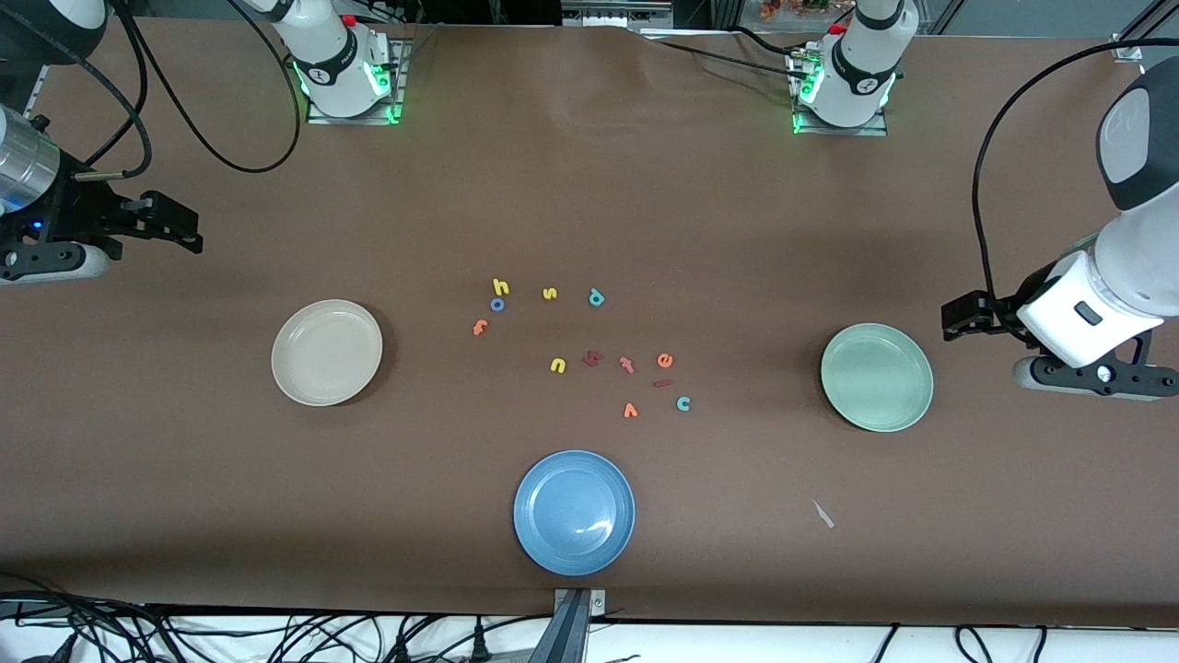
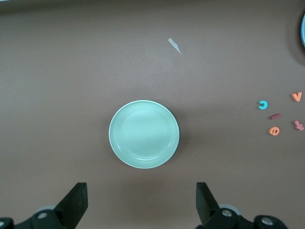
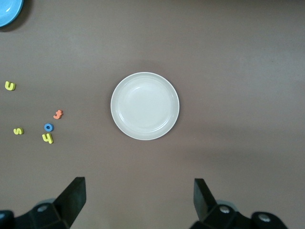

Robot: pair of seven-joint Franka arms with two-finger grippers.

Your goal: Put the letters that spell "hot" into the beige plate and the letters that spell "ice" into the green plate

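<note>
The beige plate (image 1: 327, 352) lies toward the right arm's end and the green plate (image 1: 876, 377) toward the left arm's end, both with nothing in them. Between them lie the yellow h (image 1: 501, 286), blue o (image 1: 497, 304) and orange t (image 1: 480, 326), and nearer the front camera the orange e (image 1: 664, 360), dark red i (image 1: 663, 383) and teal c (image 1: 683, 402). My right gripper (image 1: 180, 226) hangs open off the beige plate (image 3: 145, 106). My left gripper (image 1: 958, 318) hangs open beside the green plate (image 2: 144, 134). Neither holds anything.
A blue plate (image 1: 574, 512) sits near the table's front edge. Other letters lie among the task's own: yellow s (image 1: 550, 294), teal p (image 1: 596, 297), yellow u (image 1: 557, 366), a chunky dark red letter (image 1: 591, 358), a reddish t (image 1: 627, 365), an orange v (image 1: 630, 411). A paper scrap (image 1: 822, 514) lies near the green plate.
</note>
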